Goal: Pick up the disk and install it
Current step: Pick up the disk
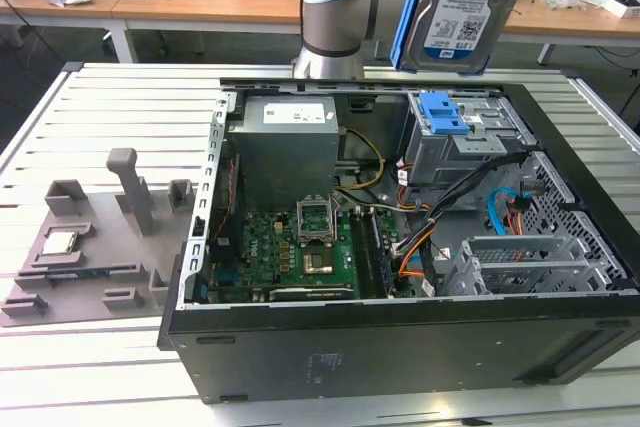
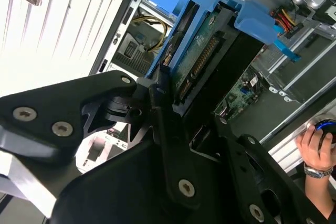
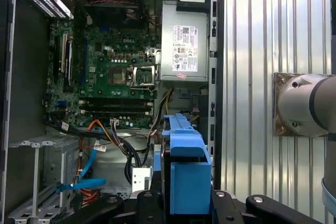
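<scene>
End effector [image 2: 181, 100] gripping disk [image 2: 207, 45], above open case [image 1: 400, 347]

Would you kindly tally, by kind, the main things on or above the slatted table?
Open computer case: 1
Disk in blue carrier, held above it: 1
Grey parts fixture: 1
Total: 3

We saw the open computer case [image 1: 400, 357] lying on the counter [image 1: 120, 117], with a parts tray [image 1: 100, 247] just beside it on the exterior view's left. The disk [image 1: 450, 27] hung above the drive cage [image 1: 470, 147] inside the case.
</scene>
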